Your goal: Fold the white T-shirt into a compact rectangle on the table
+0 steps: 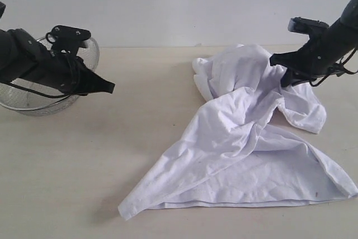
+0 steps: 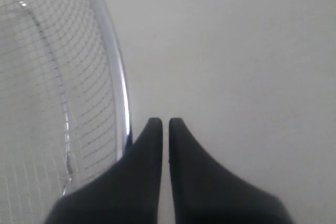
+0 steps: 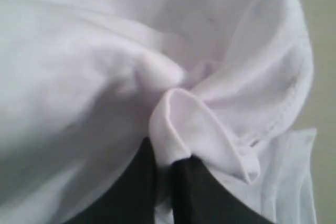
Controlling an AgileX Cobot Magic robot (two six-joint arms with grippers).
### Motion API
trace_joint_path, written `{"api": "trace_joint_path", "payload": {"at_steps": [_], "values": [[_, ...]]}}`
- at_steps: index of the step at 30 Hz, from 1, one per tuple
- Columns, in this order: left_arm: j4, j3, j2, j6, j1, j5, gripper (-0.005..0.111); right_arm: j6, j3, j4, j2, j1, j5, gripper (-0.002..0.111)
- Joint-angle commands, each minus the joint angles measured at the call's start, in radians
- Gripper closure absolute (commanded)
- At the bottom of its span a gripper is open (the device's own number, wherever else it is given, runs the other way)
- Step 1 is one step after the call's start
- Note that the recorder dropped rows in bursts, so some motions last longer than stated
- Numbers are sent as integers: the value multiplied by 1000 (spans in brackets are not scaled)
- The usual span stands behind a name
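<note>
I have the right gripper [image 3: 165, 157] pinched shut on a doubled fold of the white T-shirt [image 1: 240, 149], which lies crumpled on the table [image 1: 100, 188], well apart from the wire basket [image 1: 33, 103]. The left gripper [image 2: 165, 125] hangs just beside the basket's rim, jaws together on nothing. I judge the cloth light, limp and quick to sag, so a pinch mid-bunch would only raise a lump. Hem corners or shoulder seams look like better holds. The right wrist view shows the fold between the jaws and a stitched edge close by, which the exterior view hides behind the arm. Only the exterior view shows the shirt's whole sprawl and its long hem on the side away from the wall.
</note>
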Motion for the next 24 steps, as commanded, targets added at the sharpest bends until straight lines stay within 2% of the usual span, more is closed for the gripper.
{"api": "trace_joint_path", "payload": {"at_steps": [1, 6, 10, 21, 24], "values": [[0, -3, 1, 3, 34, -9, 102, -217, -3, 223, -41, -3, 34, 108], [0, -3, 1, 3, 33, 19, 102, -388, -3, 429, -126, 1, 94, 108], [0, -3, 1, 3, 32, 19, 102, -530, -3, 559, -173, 53, 159, 108], [-6, -3, 1, 3, 31, 62, 102, -683, -43, 559, -180, 385, 142, 108], [-6, -3, 1, 3, 31, 62, 102, -702, -43, 532, -178, 490, 73, 108]]}}
